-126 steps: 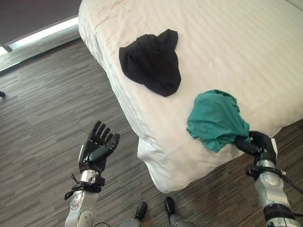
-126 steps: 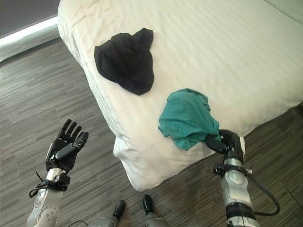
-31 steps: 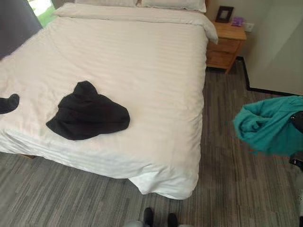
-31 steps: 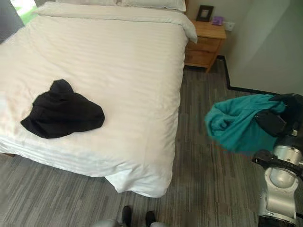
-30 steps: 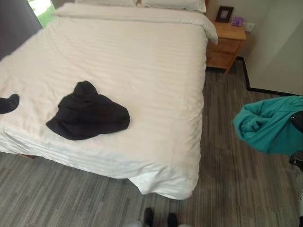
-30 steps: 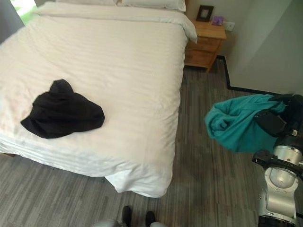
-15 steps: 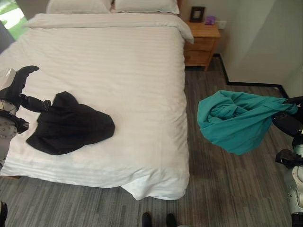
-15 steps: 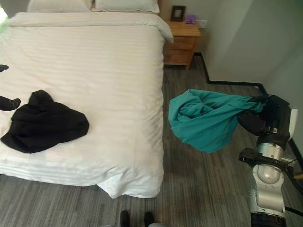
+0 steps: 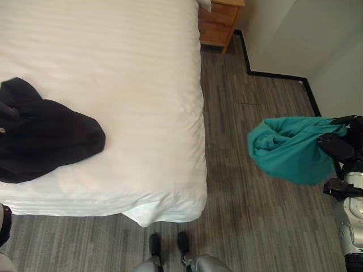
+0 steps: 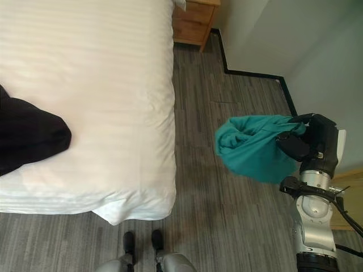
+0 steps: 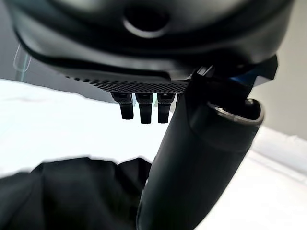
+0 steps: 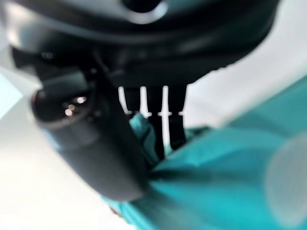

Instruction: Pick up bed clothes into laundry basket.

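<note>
A teal garment [image 10: 252,146] hangs bunched in the air over the floor to the right of the bed, with my right hand [image 10: 315,141] shut on its upper edge. In the right wrist view the teal cloth [image 12: 225,182] is pinched between the thumb [image 12: 91,148] and the fingers. A black garment [image 9: 42,136] lies crumpled on the white bed [image 9: 125,73] near its left side. My left hand [image 11: 192,158] hovers just over that black cloth [image 11: 72,191], fingers straight, holding nothing.
A wooden nightstand [image 9: 220,22] stands at the bed's far right corner. A pale wall with black skirting [image 9: 275,75] bounds the grey plank floor [image 9: 249,226] on the right. The bed's near corner [image 9: 164,212] droops toward the floor.
The camera has swung down and closer, so the whole picture shifted. The teal garment still hangs from my right hand beside the bed. My left hand has left the eye views' left edge.
</note>
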{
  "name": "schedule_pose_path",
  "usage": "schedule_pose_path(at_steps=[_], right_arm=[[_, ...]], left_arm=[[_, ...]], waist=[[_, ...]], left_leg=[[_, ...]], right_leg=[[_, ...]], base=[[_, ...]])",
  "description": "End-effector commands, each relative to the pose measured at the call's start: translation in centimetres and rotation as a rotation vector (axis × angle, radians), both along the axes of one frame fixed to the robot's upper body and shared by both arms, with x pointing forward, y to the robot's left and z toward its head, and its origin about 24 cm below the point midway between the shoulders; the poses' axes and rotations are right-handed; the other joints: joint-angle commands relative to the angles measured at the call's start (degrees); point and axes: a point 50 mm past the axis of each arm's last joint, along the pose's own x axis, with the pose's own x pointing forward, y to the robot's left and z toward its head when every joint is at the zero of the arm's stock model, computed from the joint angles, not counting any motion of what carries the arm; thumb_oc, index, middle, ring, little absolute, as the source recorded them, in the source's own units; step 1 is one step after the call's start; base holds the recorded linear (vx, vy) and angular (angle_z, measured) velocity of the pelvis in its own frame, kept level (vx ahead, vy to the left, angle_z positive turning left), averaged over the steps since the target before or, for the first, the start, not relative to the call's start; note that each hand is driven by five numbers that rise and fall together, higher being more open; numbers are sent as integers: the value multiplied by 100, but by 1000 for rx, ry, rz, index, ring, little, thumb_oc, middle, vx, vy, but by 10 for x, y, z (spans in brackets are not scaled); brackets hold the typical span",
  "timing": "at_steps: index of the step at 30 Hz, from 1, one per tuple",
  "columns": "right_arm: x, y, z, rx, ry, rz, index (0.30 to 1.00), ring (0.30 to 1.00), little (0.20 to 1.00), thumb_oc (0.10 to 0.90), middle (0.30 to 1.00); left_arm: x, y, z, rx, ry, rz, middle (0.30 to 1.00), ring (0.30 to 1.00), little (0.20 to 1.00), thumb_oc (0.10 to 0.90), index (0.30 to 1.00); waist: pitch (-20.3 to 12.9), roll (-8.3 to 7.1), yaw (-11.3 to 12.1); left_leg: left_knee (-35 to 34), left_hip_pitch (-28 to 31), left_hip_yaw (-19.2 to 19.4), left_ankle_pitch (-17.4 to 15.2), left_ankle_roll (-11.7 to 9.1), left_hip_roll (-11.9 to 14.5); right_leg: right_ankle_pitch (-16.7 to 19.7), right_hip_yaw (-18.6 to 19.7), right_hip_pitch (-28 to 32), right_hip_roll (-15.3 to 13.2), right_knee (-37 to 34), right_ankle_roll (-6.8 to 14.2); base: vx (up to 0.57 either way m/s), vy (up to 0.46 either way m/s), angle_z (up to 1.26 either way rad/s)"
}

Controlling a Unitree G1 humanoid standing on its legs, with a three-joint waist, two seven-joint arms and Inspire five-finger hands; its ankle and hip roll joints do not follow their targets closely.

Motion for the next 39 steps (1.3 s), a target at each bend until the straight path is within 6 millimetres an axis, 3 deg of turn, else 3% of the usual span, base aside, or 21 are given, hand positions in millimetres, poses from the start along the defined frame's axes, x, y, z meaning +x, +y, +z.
schedule_pose_path(at_steps=[1,5,7,8,9,10,12,13,16,19,20,21,22,23,25,27,28,31,37,38,39], right_arm=[[-11,-16,69,-87,-335,-63,300,300,300,400,300],[-10,-10,68,-78,-341,-30,300,300,300,400,300],[-9,-6,68,-97,-327,-15,300,300,300,400,300],[-9,-5,68,-100,-325,-13,300,300,300,400,300],[-12,-6,66,-87,-325,-20,300,300,300,400,300],[-12,-6,63,-81,-316,-18,300,300,300,400,300],[-11,-4,63,-87,-305,-15,300,300,300,400,300],[-11,-5,61,-95,-288,-14,300,300,300,400,300],[-13,-8,61,-97,-286,-21,300,300,300,400,300],[-17,-15,60,-86,-285,-48,300,300,300,400,300],[-17,-15,60,-87,-284,-47,300,300,300,400,300],[-17,-17,61,-87,-283,-58,300,300,300,400,300],[-17,-18,61,-87,-283,-58,300,300,300,400,300],[-17,-18,62,-93,-279,-57,300,300,300,400,300],[-16,-19,63,-101,-273,-60,300,300,300,400,300],[-17,-23,65,-127,-251,-75,300,300,300,400,300],[-17,-22,66,-130,-250,-73,300,300,300,400,300],[-21,-29,71,-149,-248,-110,300,300,300,400,300],[-23,-24,86,-184,-310,-98,300,300,300,400,300],[-18,-18,93,-183,-346,-72,300,300,300,400,300],[-7,-3,104,-169,-408,14,300,300,300,400,300]], left_arm=[[-14,9,35,59,-144,54,900,900,900,800,900],[-18,17,2,7,-66,100,900,900,900,800,900],[-28,26,-44,-95,69,156,900,900,900,800,900],[-29,27,-46,-98,72,157,900,900,900,800,900],[-41,31,-86,-218,199,191,900,900,900,800,900],[-47,31,-104,-268,233,204,900,900,900,800,900],[-57,33,-121,-321,264,235,594,594,594,596,594],[-68,35,-139,-376,299,271,300,300,300,400,300],[-75,36,-148,-394,324,283,300,300,300,400,300],[-55,33,-116,-416,87,191,300,300,300,400,300],[-56,32,-117,-418,86,192,300,300,300,400,300],[-41,26,-89,-430,-102,104,300,300,300,400,300],[-41,26,-89,-432,-104,104,300,300,300,400,300],[-25,11,-54,-451,-323,-51,300,300,300,400,300],[-24,8,-43,-448,-378,-94,300,300,300,400,300],[-20,-24,5,-446,-672,-344,300,300,300,400,300],[-21,-24,3,-450,-675,-341,300,300,300,400,300],[-32,-61,27,-491,-918,-588,300,300,300,400,300],[-56,-94,21,-472,-1012,-752,300,300,300,400,300],[-60,-107,19,-469,-1015,-808,300,300,300,400,300],[-69,-116,13,-484,-1031,-863,300,300,300,400,300]], waist=[[-323,138,80],[-157,-47,73],[-62,-204,17],[-76,-192,5],[-46,-267,18],[-56,-276,23],[-87,-279,5],[-157,-327,-36],[-219,-306,-56],[-351,-174,7],[-341,-168,3],[-376,-75,79],[-371,-74,73],[-422,40,153],[-455,87,181],[-549,232,263],[-540,239,245],[-728,421,313],[-923,578,364],[-873,573,428],[-707,507,659]], left_leg=[[214,-247,-560,-225,-230,239],[273,-429,-581,-210,-252,265],[309,-578,-621,-174,-267,310],[312,-583,-620,-176,-268,310],[316,-601,-624,-186,-269,328],[314,-590,-611,-200,-269,334],[306,-559,-590,-217,-271,347],[284,-484,-553,-249,-273,366],[235,-355,-501,-278,-276,388],[105,-129,-522,-299,-288,365],[87,-103,-530,-294,-288,365],[44,-26,-580,-292,-293,347],[34,-20,-586,-281,-294,345],[-19,55,-649,-262,-301,308],[-45,89,-676,-256,-306,294],[-114,198,-805,-213,-323,250],[-94,167,-804,-155,-330,246],[-120,262,-942,-113,-351,212],[68,357,-993,-144,-401,182],[483,300,-1156,-289,-431,108],[1278,237,-2044,-597,-576,-190]], right_leg=[[-11,112,-235,-169,187,654],[50,113,-387,-115,151,627],[109,90,-514,-74,148,618],[110,92,-517,-74,146,618],[130,106,-532,-53,108,610],[127,123,-521,-43,84,606],[127,161,-508,-29,71,600],[95,211,-466,8,58,591],[48,259,-408,26,58,577],[-44,238,-267,11,51,549],[-49,230,-245,10,48,548],[-97,174,-161,-20,45,539],[-95,168,-157,-22,43,538],[-145,96,-94,-61,50,521],[-170,70,-53,-74,52,513],[-260,-30,70,-114,91,477],[-217,-39,41,-117,111,472],[-328,-138,170,-153,205,411],[-390,-239,367,-210,229,332],[-373,-140,350,-218,305,315],[-272,260,198,-237,537,338]], base=[[-42,-25,-12],[-50,-47,-4],[-68,-67,5],[-4,-27,4],[0,0,0],[0,0,0],[21,-2,-5],[38,-3,-15],[36,6,-20],[49,-6,-12],[42,-16,2],[18,-16,4],[32,-23,5],[29,-10,10],[26,-14,15],[-4,-35,25],[-25,-46,44],[1,-42,33],[-27,-44,15],[-205,-18,-2],[-189,-10,-8]])
